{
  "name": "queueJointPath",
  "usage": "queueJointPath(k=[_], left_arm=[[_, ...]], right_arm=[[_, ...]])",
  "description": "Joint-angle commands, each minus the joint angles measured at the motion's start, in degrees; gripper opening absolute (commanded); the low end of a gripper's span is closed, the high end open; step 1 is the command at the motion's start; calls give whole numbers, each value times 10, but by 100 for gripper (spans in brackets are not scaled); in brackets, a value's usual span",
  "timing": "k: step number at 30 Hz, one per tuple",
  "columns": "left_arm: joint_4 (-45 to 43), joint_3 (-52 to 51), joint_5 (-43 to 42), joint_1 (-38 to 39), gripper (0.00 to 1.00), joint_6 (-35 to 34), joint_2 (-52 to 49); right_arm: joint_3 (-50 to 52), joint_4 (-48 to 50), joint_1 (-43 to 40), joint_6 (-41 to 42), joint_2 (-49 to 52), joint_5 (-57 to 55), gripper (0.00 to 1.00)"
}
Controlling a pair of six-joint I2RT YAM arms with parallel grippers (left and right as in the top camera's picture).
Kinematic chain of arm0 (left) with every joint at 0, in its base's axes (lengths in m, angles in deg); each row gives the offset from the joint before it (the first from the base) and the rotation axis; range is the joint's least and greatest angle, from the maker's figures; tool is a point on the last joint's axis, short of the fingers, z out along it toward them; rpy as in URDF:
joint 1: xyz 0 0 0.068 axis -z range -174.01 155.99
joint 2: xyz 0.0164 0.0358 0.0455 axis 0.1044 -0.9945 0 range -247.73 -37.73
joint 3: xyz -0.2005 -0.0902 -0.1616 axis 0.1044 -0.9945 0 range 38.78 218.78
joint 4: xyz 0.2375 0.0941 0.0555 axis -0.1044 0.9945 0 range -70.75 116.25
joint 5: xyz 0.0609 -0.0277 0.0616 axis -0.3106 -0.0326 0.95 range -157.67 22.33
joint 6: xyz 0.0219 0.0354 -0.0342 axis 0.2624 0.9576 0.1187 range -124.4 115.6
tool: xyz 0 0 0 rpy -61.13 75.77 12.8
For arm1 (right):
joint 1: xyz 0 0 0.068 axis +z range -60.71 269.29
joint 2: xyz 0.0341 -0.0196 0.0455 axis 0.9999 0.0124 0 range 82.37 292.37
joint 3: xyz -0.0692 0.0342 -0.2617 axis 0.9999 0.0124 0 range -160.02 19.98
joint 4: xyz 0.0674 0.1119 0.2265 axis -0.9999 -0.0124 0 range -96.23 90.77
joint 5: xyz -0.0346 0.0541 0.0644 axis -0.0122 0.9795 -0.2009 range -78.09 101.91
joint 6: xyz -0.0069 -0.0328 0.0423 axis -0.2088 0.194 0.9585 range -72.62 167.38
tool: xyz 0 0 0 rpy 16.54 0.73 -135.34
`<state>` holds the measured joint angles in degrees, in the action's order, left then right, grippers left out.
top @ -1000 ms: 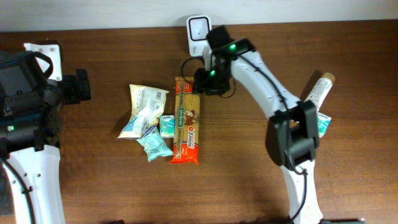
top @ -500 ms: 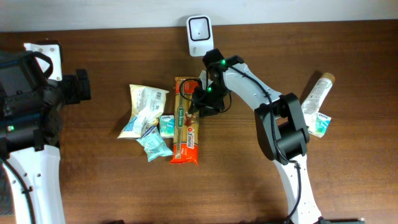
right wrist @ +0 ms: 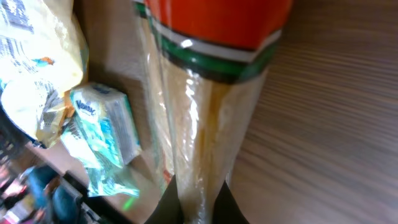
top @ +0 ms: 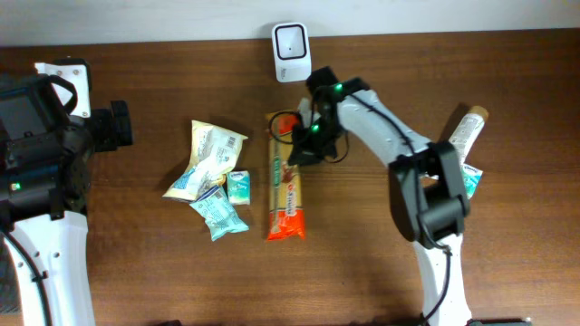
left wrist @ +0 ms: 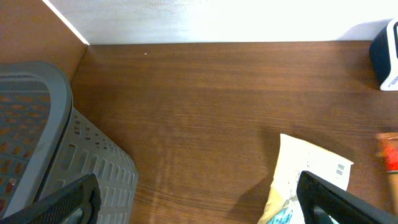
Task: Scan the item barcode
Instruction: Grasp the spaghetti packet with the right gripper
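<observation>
The item is a long spaghetti packet (top: pixel 286 186) with red ends, lying lengthwise on the wooden table below the white scanner (top: pixel 290 41). My right gripper (top: pixel 304 150) is shut on the packet's clear upper part. In the right wrist view the black fingertips (right wrist: pixel 177 208) pinch the pasta-filled film (right wrist: pixel 211 106) at the gripper (right wrist: pixel 200 210). No barcode shows on it. My left gripper (top: pixel 118 127) stays at the far left, open and holding nothing (left wrist: pixel 199 205). Its wrist view catches a red corner of the packet (left wrist: pixel 390 152).
A yellow-white snack bag (top: pixel 207 158), a tissue pack (top: pixel 238 186) and a teal packet (top: pixel 220 215) lie left of the spaghetti. A tube (top: pixel 464 134) and a teal pack (top: pixel 469 181) lie far right. A grey basket (left wrist: pixel 37 143) stands by the left gripper.
The right gripper came down from near the scanner and closed on the spaghetti packet. The packet has shifted right and away from the tissue pack. The left arm has not moved.
</observation>
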<state>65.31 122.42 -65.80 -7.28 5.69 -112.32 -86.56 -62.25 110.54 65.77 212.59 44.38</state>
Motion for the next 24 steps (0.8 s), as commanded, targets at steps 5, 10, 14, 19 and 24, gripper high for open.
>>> queueJointPath(k=[5, 10, 14, 19, 24], left_arm=[[-1, 6, -7, -3, 99, 7, 0], [-1, 6, -6, -3, 99, 7, 0], [-1, 6, -7, -3, 99, 7, 0], [-1, 6, -7, -3, 99, 7, 0], [-1, 6, -7, -3, 99, 7, 0]], right_arm=[[-5, -178, -22, -1, -127, -332, 4], [-5, -181, -21, 33, -112, -465, 4], [-5, -163, -20, 34, -56, -471, 4], [-7, -102, 11, 29, -42, -396, 7], [-7, -30, 89, 24, -42, -292, 50]])
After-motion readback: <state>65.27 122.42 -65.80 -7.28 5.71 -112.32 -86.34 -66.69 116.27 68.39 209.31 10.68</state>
